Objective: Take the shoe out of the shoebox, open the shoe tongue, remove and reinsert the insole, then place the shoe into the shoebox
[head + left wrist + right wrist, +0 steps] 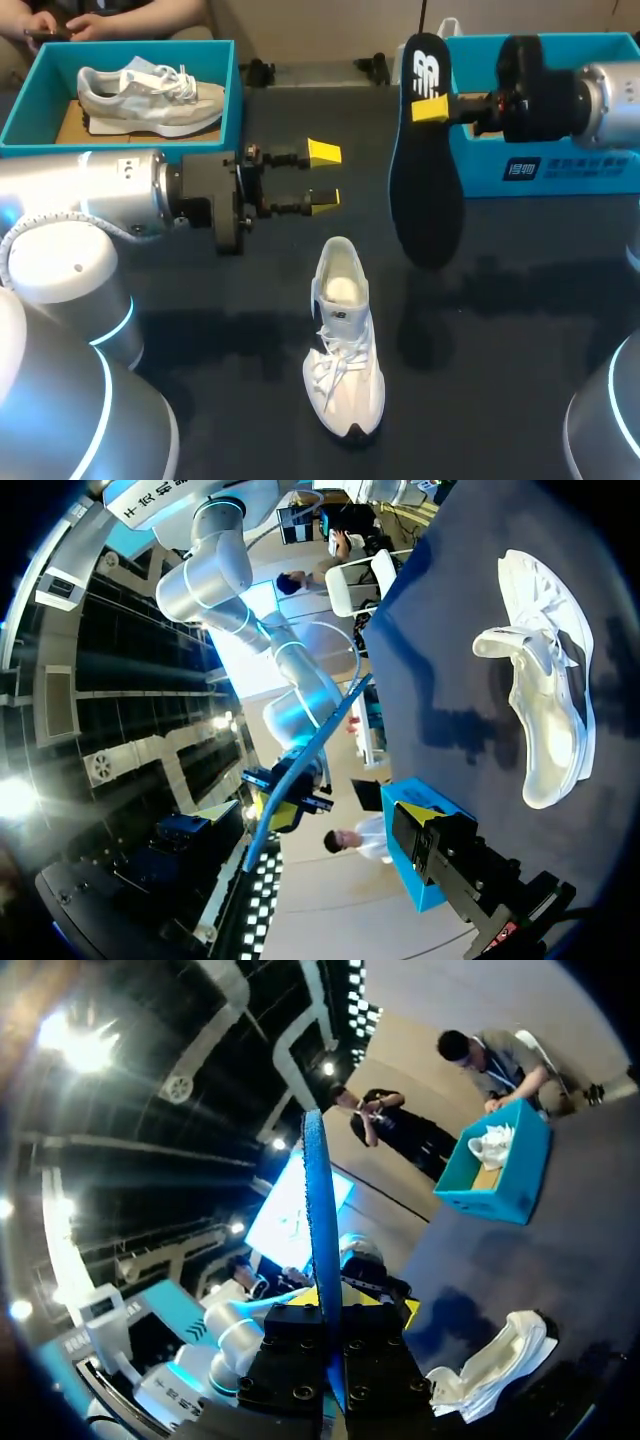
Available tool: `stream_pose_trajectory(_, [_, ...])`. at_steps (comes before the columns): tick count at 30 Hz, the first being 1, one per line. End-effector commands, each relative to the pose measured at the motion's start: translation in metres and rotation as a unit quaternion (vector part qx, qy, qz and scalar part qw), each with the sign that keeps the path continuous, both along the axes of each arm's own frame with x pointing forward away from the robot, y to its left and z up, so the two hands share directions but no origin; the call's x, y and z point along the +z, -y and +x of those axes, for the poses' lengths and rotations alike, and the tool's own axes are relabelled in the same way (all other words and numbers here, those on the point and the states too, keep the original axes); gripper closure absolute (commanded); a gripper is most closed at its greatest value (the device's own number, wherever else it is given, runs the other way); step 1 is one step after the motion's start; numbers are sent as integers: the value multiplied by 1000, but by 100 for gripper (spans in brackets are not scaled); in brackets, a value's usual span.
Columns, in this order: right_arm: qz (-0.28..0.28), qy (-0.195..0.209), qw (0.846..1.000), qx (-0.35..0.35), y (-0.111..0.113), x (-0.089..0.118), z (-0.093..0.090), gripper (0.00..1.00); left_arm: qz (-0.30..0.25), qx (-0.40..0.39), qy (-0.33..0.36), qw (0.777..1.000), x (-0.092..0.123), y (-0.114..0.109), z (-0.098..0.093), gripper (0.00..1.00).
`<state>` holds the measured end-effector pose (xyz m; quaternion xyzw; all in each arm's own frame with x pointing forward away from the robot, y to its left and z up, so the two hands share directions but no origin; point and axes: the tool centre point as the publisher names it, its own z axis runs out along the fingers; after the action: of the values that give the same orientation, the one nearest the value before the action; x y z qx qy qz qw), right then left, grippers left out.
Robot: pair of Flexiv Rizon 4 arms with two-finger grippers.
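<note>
Above the worktop (520, 300), my right pincer (432, 108) clamps the black insole (428, 200) near one end, while my left pincer (322, 176) stands wide open near the shoe (345, 345).

The left arm (95, 190) and the right arm (612, 98) are clad in rounded silver-grey casings, and a few small dark marks are printed on the left one. Pale blue light rings (122, 318) are set around the big joints. Each wrist is finished in a black flange. The left gripper (323, 178) is built of slim black fingers (288, 208) capped with bright yellow wedge tips, and the right gripper (428, 108) is tipped alike. Round screw heads (296, 1392) are sunk into its black blocks.
</note>
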<state>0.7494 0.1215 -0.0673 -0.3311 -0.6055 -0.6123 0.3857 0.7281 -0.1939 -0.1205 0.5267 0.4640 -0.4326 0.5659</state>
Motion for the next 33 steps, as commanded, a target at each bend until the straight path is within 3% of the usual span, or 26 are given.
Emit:
stream_pose_trajectory(1, [-2, -54, 998, 18, -4, -13, 14, 100, -1, 2, 1, 1000, -1, 2, -1, 0])
stream_pose_trajectory(6, [-36, -134, 990, 9, -9, -27, 23, 100, -1, 2, 1, 1000, -1, 2, -1, 0])
stream_pose_trajectory(17, [-36, -134, 990, 9, -9, -27, 23, 100, -1, 2, 1, 1000, -1, 2, -1, 0])
stream_pose_trajectory(23, [-26, -195, 980, 16, -27, -44, 44, 100, 0, 4, -2, 1000, -3, 6, 3, 0])
stream_pose_trajectory(33, [-34, -231, 972, -3, -37, -58, 55, 100, 9, 19, -46, 999, -15, 22, 27, 0])
